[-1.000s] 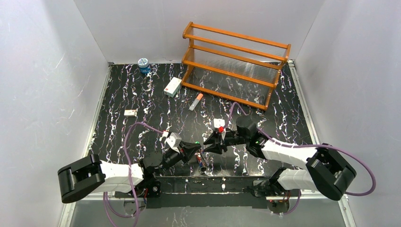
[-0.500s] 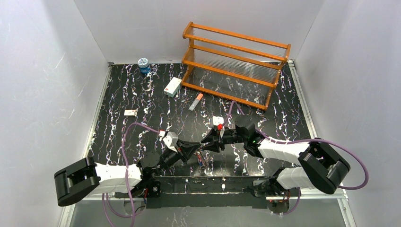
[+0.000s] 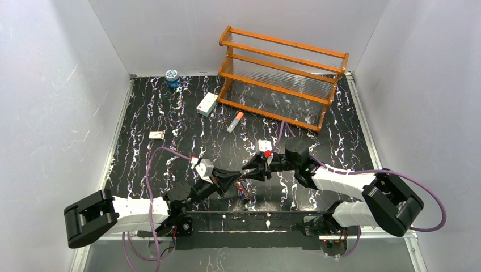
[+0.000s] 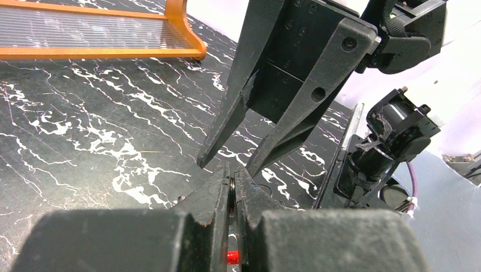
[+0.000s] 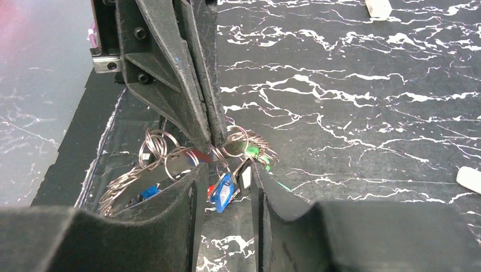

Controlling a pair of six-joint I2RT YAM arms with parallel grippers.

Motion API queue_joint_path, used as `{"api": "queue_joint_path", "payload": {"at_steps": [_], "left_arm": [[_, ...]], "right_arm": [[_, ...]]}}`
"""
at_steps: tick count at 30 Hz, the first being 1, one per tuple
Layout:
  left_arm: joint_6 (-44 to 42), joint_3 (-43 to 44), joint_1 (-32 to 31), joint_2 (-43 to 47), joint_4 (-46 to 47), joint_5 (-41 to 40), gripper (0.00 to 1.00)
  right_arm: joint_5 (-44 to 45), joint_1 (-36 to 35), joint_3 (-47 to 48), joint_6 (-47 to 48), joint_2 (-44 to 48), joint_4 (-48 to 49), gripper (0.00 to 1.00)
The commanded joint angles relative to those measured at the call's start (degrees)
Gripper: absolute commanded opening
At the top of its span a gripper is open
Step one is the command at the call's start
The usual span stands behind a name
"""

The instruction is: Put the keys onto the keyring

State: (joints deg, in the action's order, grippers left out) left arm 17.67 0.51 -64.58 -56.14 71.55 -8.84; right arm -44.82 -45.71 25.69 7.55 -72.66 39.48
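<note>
Left end effector [image 3: 237, 177], pressed together, pinches the keyring [image 4: 232, 195] above the near counter [image 3: 170, 119]; keys [image 5: 222, 192] dangle beneath. Right end effector [image 5: 227, 170] stands spread: I would close squarely on one key before threading.

1. The table top [image 3: 170, 113] is a smooth, faintly glossy black sheet with white marble veining.
2. The far rack [image 3: 282, 79] is orange varnished wood; its shelves look like clear ribbed plastic.
3. The keys [image 5: 222, 192] have shiny coloured plastic heads; the keyring [image 5: 203, 156] is thin bright metal wire.
4. The left gripper [image 5: 211, 139] and right gripper [image 5: 227, 169] are matt black plastic, finely grainy.
</note>
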Motion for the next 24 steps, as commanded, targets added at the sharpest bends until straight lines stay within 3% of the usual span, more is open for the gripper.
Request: {"api": "queue_joint_path", "payload": {"at_steps": [1, 5, 18, 22, 24], "left_arm": [[-1.3, -7.7, 0.2, 1.1, 2.5, 0.9, 0.0], [-1.7, -7.5, 0.2, 1.5, 2.5, 1.2, 0.0], [-1.9, -7.5, 0.2, 1.9, 2.6, 1.9, 0.0], [-2.0, -7.4, 0.2, 1.7, 2.5, 2.0, 0.0], [-2.0, -7.3, 0.2, 1.6, 2.5, 2.0, 0.0]], "right_arm": [[-3.7, 0.3, 1.4, 1.7, -0.4, 2.5, 0.39], [-5.7, 0.3, 2.2, 1.4, -2.4, 3.4, 0.32], [-4.3, 0.3, 2.0, 0.4, -4.2, 8.6, 0.41], [-3.6, 0.3, 1.9, 0.5, -4.1, 9.7, 0.4], [-3.7, 0.3, 2.2, 0.5, -4.4, 9.8, 0.34]]}}
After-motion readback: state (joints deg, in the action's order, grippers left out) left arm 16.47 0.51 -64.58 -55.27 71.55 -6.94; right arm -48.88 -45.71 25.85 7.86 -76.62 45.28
